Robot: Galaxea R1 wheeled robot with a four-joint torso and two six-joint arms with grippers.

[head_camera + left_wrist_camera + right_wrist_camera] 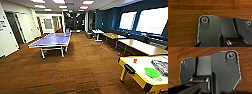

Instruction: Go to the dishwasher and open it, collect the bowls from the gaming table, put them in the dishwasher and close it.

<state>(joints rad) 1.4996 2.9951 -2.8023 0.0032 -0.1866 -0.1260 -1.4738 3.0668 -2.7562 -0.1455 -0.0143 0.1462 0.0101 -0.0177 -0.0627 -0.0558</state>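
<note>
- At the lower right of the head view, the long white-topped gaming table with its yellow edge strip [136,79] is standing on brown carpet [82,67], and the bright green shallow plastic bowl [152,72] is resting on its top, near the close end
- Approaching well probably means the base is swinging right and closing slowly, so that the yellow edge ends up square in front with the green bowl within an arm's reach
- What looks like a small red-orange object [135,60] is sitting farther back on the same top, though it is too blurred to name
- A blue ping-pong table [53,40] is standing well apart, across the room
- Both wrist views are looking down at carpet past the robot's own dark plates, which the head view is not giving; whether either set of jaws is released or clenched I cannot tell
</note>
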